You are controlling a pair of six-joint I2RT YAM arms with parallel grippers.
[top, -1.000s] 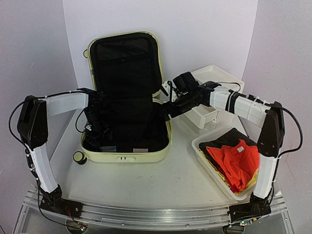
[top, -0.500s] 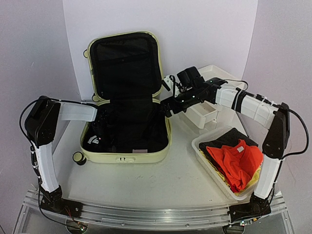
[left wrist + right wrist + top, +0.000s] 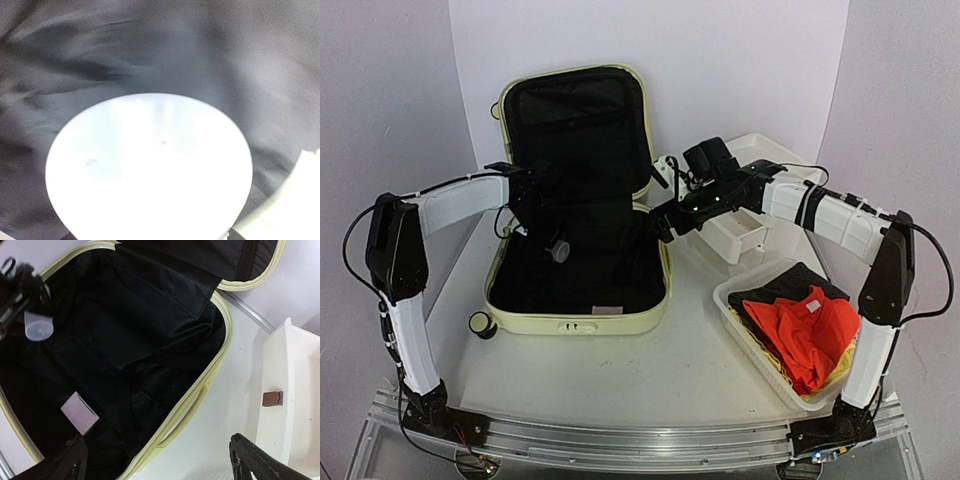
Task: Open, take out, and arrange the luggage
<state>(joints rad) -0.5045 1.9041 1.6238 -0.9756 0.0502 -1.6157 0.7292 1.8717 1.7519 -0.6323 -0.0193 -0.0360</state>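
Observation:
The luggage [image 3: 575,322] lies open, its lid leaning on the back wall and its black lining showing; it also shows in the right wrist view [image 3: 220,347]. My left gripper [image 3: 546,236] hangs over the base's left half, shut on a small translucent cup [image 3: 558,251]. The cup's round white end [image 3: 150,170] fills the left wrist view and hides the fingers. The right wrist view shows the cup [image 3: 38,326] held above the lining. My right gripper [image 3: 660,223] is open and empty over the luggage's right rim, fingers [image 3: 250,457] spread wide.
A white tag [image 3: 79,413] lies on the lining near the front. A white drawer box [image 3: 752,210] stands right of the luggage, a small brown handle on the front of its open drawer. A white basket [image 3: 740,300] of black, orange and yellow clothes sits front right.
My left gripper has risen out of the luggage's left side with the cup and moved back and right. My right gripper has lifted slightly and stays open.

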